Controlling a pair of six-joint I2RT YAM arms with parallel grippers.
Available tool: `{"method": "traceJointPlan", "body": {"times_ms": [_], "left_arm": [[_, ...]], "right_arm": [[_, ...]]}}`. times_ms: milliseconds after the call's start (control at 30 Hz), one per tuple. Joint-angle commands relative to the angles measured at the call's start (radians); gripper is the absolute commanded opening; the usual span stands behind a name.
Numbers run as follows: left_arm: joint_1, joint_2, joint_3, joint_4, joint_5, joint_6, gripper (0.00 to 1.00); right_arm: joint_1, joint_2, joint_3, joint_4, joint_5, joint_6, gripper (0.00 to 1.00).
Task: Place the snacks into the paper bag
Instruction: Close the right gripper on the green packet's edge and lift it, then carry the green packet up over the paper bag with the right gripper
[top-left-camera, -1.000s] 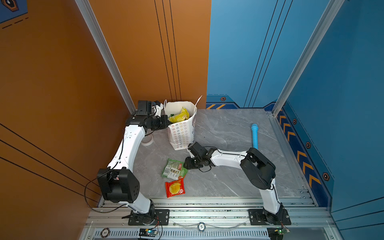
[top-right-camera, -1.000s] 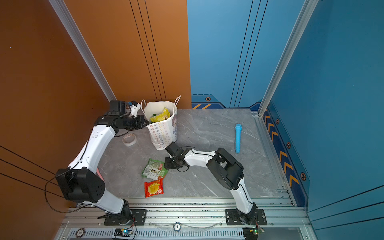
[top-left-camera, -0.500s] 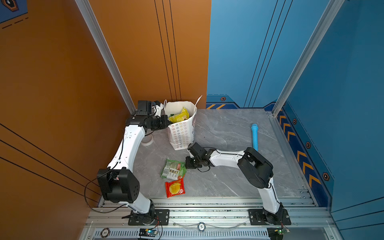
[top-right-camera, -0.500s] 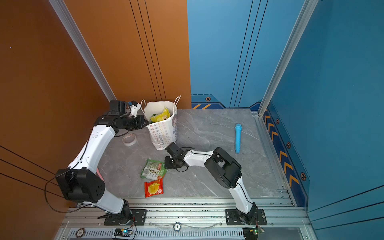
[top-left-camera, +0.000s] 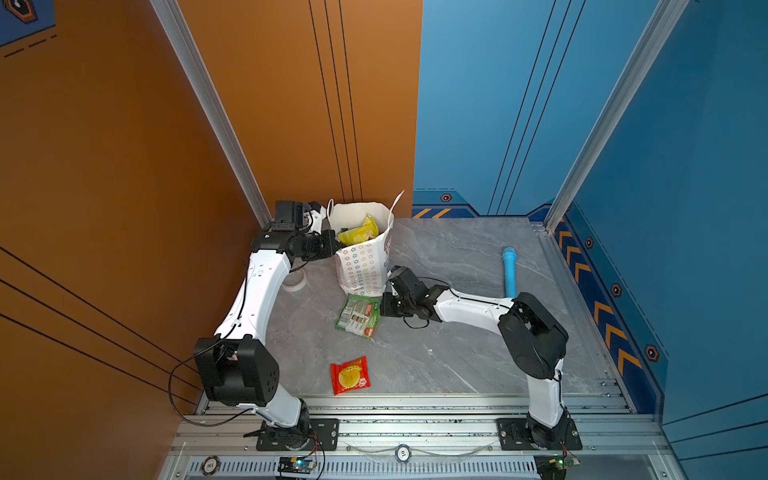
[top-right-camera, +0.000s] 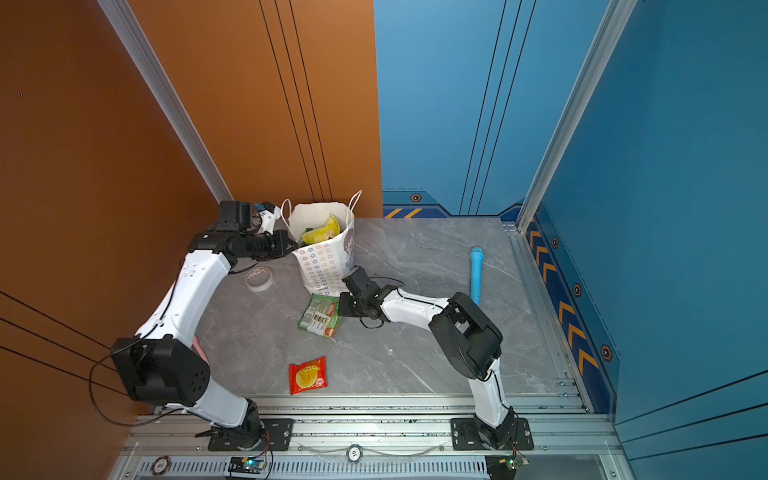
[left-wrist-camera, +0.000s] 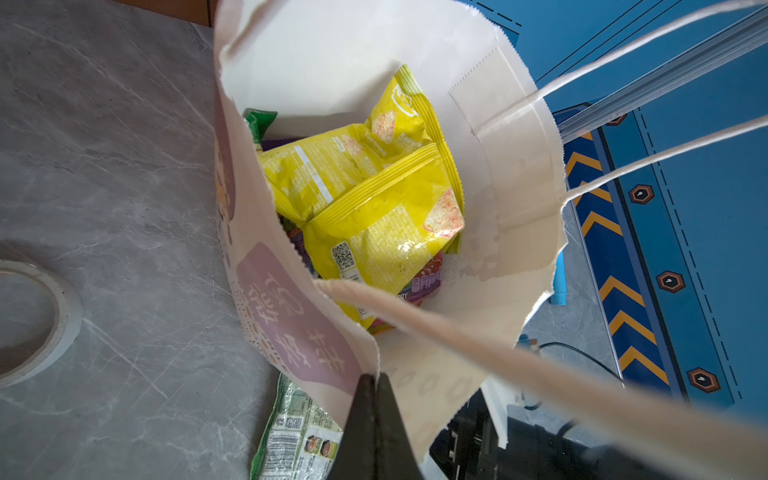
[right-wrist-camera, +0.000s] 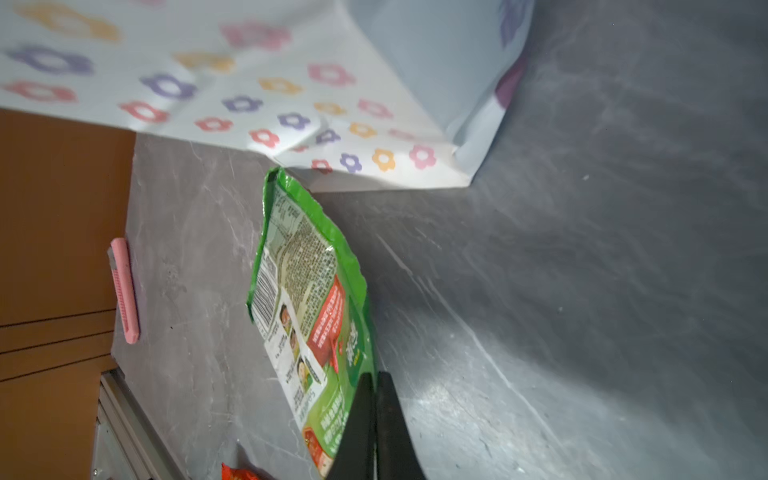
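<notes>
Since a second ago my right gripper (right-wrist-camera: 375, 377) moved forward and clenched the right edge of the green packet (top-left-camera: 358, 314), beside the paper bag (top-left-camera: 365, 266), whose rim my left gripper (left-wrist-camera: 376, 379) pinches.

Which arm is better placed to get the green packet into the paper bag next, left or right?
Right. The right end effector is shut on the green packet, just beside the paper bag. The left end effector is pinching the bag's rim, probably holding it open, so best leave it there.

The paper bag (top-left-camera: 362, 266) gapes upward, yellow pouches (top-left-camera: 358, 233) piled inside; tabletop (top-left-camera: 453, 357) lies free at right, save a blue stick (top-left-camera: 509, 272).
</notes>
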Motion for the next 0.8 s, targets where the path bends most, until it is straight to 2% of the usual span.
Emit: {"method": "traceJointPlan", "body": {"times_ms": [0, 567, 767], "left_arm": [[0.008, -0.014, -0.017, -0.035, -0.015, 0.009, 0.02], [0.004, -0.011, -0.017, -0.034, -0.021, 0.008, 0.02], [0.001, -0.01, -0.017, -0.034, -0.016, 0.006, 0.02]], "right_arm": [[-0.014, -0.062, -0.024, -0.032, 0.052, -0.043, 0.0], [-0.015, -0.344, -0.042, -0.183, 0.116, -0.151, 0.0], [-0.009, -0.439, -0.003, -0.25, 0.153, -0.191, 0.0]]}}
